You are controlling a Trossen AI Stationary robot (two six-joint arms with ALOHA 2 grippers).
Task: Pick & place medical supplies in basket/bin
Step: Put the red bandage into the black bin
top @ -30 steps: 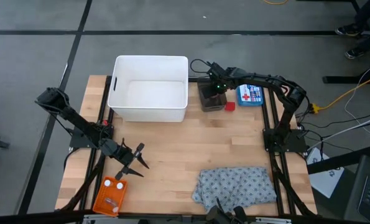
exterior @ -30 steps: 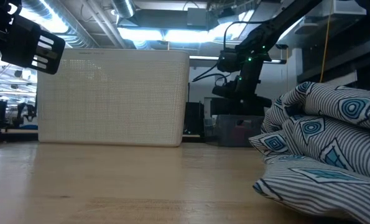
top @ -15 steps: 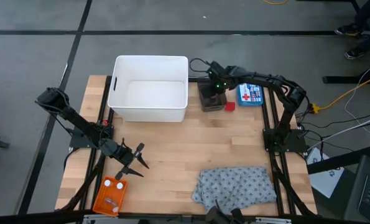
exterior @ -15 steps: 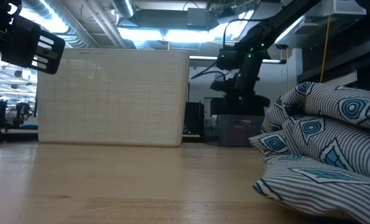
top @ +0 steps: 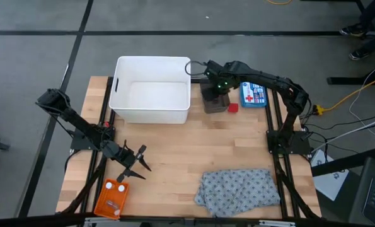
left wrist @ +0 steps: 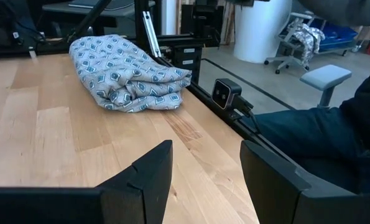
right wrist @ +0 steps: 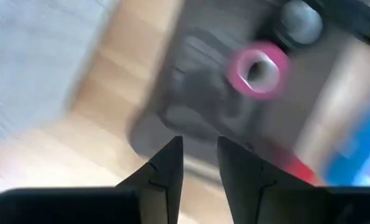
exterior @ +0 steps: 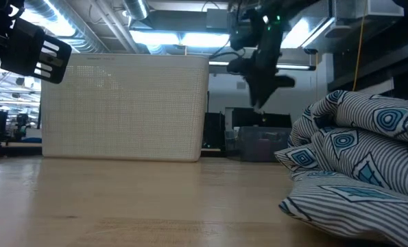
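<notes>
A dark tray stands at the table's far side, right of the white tub. In it lie a pink roll and a grey round piece. A red block lies on the wood beside the tray. My right gripper hangs above the tray, pointing down; the blurred wrist view hides anything it carries. The grey dotted cloth lies bunched at the near right. The orange basket sits flat at the near left with small pale pieces on it. My left gripper waits open just beyond the basket.
A blue first-aid box lies right of the tray. The tub's tall wall stands close to the left of my right gripper. Bare wood spans the table's middle. A seated person's leg shows beyond the table's edge.
My right gripper has risen from just over the dark tray to well above it, and has shifted a little toward the white tub. Most of the rise came in the last half second. The tray, the cloth and the basket lie as before.
</notes>
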